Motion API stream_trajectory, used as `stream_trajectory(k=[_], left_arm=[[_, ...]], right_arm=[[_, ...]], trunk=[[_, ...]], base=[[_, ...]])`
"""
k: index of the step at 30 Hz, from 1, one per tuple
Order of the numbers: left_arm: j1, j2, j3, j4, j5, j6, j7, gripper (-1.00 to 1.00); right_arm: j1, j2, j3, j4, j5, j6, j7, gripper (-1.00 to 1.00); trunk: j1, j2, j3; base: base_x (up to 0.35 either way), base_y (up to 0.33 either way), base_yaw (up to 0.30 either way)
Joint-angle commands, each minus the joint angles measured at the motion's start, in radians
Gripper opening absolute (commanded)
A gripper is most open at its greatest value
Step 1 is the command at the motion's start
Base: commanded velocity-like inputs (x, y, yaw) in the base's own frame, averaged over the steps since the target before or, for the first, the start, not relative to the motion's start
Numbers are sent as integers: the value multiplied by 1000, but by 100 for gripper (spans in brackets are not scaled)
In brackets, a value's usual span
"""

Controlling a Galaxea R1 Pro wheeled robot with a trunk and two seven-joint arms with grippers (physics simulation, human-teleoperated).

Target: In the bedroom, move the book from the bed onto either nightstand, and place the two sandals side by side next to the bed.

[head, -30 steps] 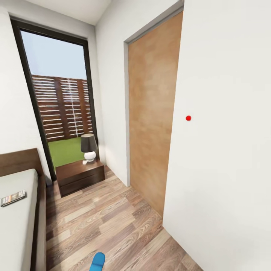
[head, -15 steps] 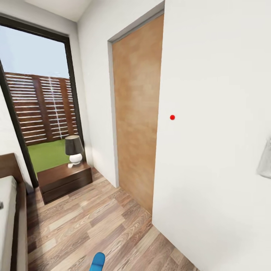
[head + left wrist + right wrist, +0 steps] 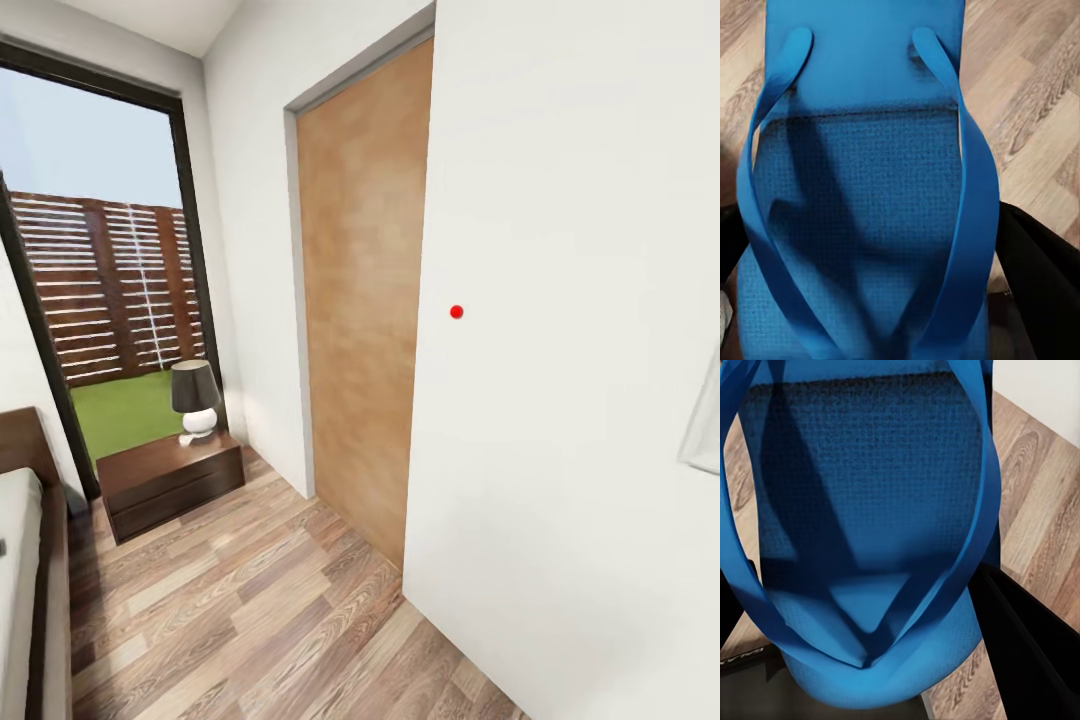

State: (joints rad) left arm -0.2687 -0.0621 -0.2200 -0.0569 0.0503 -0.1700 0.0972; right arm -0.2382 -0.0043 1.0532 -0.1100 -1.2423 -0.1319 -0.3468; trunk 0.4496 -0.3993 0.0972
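Head view: bed (image 3: 22, 590) is showing at the far left edge, mattress running away toward the window (image 3: 110, 270). Nightstand (image 3: 172, 480) is sitting just beyond it by the glass, carrying a lamp (image 3: 195, 398); both drawers are closed. Wooden door (image 3: 365, 300) is standing further right.

Left gripper (image 3: 881, 300) is clamping one blue sandal (image 3: 870, 187), long axis running along the fingers, straps up.

Right gripper (image 3: 870, 660) is probably gripping the other sandal (image 3: 870, 495) likewise, over plank floor (image 3: 1042, 510).

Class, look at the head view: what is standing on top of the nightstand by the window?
A lamp with a dark shade and white round base stands on the nightstand. The top around the lamp is mostly bare.
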Motion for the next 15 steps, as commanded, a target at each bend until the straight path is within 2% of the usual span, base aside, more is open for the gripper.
stream_trajectory(k=[1, 5, 15], left_arm=[[3, 0, -6, 9, 6, 12, 5, -100], [8, -1, -2, 23, 8, 54, 6, -100], [18, -1, 0, 48, 11, 67, 6, -100]], right_arm=[[0, 0, 8, -2, -11, -3, -6, -100], [0, 0, 8, 0, -11, -2, -6, -100], [0, 0, 8, 1, -11, -3, -6, -100]], trunk=[[0, -1, 0], [0, -1, 0], [0, -1, 0]], base=[[0, 0, 0], [0, 0, 0], [0, 0, 0]])
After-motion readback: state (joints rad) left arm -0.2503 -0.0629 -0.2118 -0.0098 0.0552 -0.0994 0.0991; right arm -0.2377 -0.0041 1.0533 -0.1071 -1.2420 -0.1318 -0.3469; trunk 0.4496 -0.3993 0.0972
